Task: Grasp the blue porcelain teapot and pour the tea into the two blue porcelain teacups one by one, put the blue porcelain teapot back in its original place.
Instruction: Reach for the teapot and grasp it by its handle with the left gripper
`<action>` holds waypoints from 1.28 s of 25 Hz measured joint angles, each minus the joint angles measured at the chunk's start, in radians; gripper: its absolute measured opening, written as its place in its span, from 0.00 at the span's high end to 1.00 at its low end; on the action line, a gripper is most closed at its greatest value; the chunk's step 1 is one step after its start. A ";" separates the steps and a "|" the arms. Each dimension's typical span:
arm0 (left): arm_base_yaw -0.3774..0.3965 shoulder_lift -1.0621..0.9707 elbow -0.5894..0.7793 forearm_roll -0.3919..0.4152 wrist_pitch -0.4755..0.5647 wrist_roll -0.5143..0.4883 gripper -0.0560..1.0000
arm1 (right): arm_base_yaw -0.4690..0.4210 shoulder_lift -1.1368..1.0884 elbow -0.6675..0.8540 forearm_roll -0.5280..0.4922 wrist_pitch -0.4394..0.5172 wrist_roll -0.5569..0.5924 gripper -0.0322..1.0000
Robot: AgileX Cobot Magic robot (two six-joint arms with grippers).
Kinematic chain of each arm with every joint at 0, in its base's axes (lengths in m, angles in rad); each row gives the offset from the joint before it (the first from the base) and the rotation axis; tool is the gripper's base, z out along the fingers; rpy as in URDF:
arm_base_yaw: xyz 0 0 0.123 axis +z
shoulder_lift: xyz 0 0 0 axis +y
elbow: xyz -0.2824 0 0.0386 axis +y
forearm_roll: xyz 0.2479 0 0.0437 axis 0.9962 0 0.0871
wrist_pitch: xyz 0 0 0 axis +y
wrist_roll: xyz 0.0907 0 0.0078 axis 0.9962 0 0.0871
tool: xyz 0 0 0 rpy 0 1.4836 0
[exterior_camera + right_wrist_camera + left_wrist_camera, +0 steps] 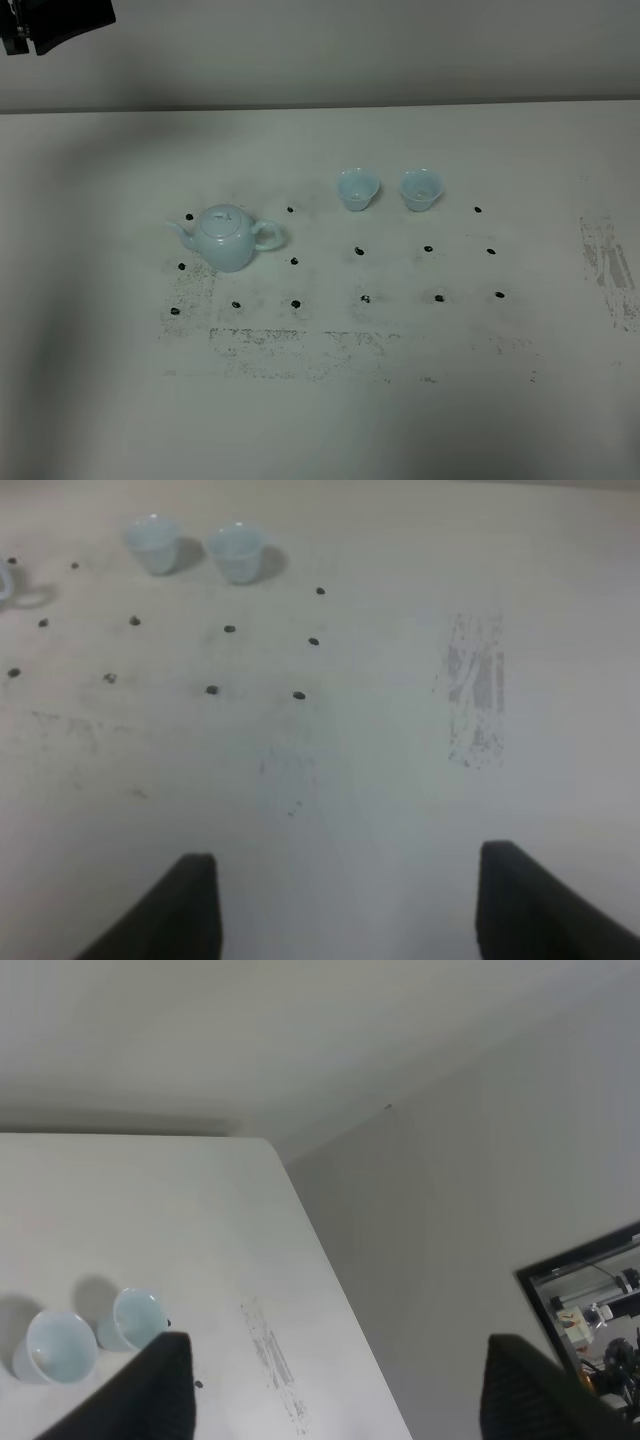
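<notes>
Plainly, nothing of the job is done yet. The teapot [228, 238] sits upright on the table [120, 400] with its lid on, towards the left of the high view, its spout pointing left and its loop handle turned towards the middle. Neither of my grippers is touching it. The cups [358, 188] stand side by side, upright, farther back and to the right of the teapot, close together but apart from each other. Whether they hold any tea I cannot tell – their insides look pale and bare.

My left gripper [340, 1360] is spread wide with nothing between its fingers [150, 1390]. It is raised and looks out past the table edge, with the cups low in its view. My right gripper [347, 880] is spread wide too, and empty, hanging above bare table short of the black dots [298, 694], well apart from the cups.

So, by my reckoning, every step is left: reach the teapot and take it by the handle, lift it, tip tea into one cup and then the other, and set it back where it stands now – among the dots on the left.
</notes>
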 joint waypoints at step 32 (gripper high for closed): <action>-0.776 0.099 -0.217 1.679 -0.370 -0.640 0.37 | 0.000 0.000 0.000 0.001 0.000 0.000 0.42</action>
